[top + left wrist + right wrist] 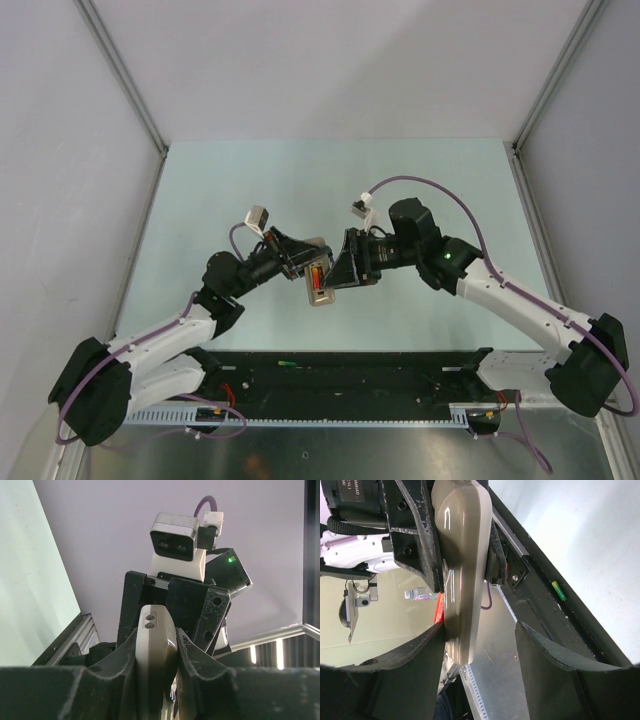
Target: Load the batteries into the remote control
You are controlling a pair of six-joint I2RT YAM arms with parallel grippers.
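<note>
The remote control (pixel 322 296) is up over the table (pixel 250 180), with the left gripper (pixel 303 266) on its left and the right gripper (pixel 340 272) on its right. One battery (pixel 288 362) lies on the near rail (pixel 400 366).

Remote (pixel 322 296): one. Batteries in sight: two, namely one red battery (pixel 319 275) and one green battery (pixel 559 590). Arms: two, left arm (pixel 160 345) and right arm (pixel 520 300).
</note>
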